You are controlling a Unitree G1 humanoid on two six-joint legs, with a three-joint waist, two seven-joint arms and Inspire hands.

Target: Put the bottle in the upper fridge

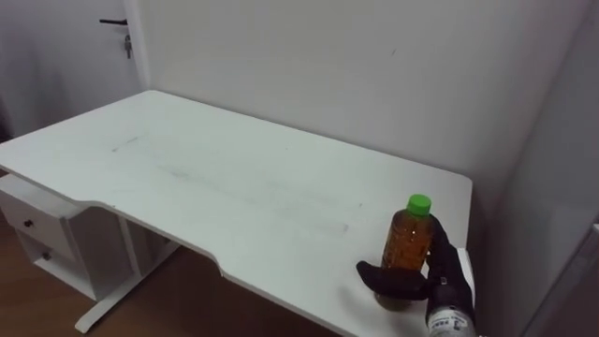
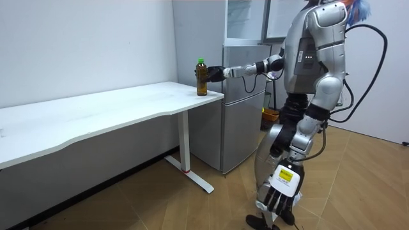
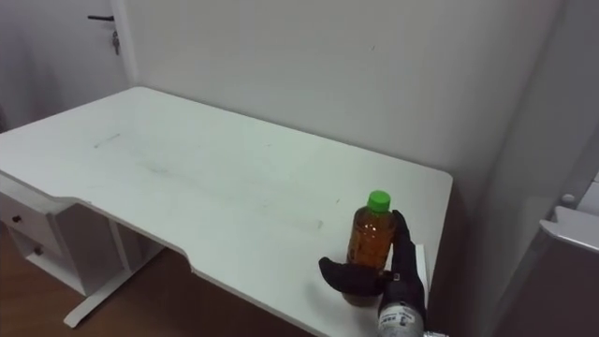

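From my remote station I see the right robot hand [image 1: 440, 270] open around the lower half of the bottle [image 1: 409, 239] (green cap, amber liquid). The bottle stands upright at the white table's [image 1: 234, 178] end corner, near the grey fridge [image 2: 243, 121]. The left robot hand [image 2: 279, 195] hangs low beside the leg, fingers relaxed.

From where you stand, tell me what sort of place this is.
Probably a plain home or office room: a long white desk, a drawer unit under it, and a grey fridge beside it. The right hand is open around a bottle on the desk.
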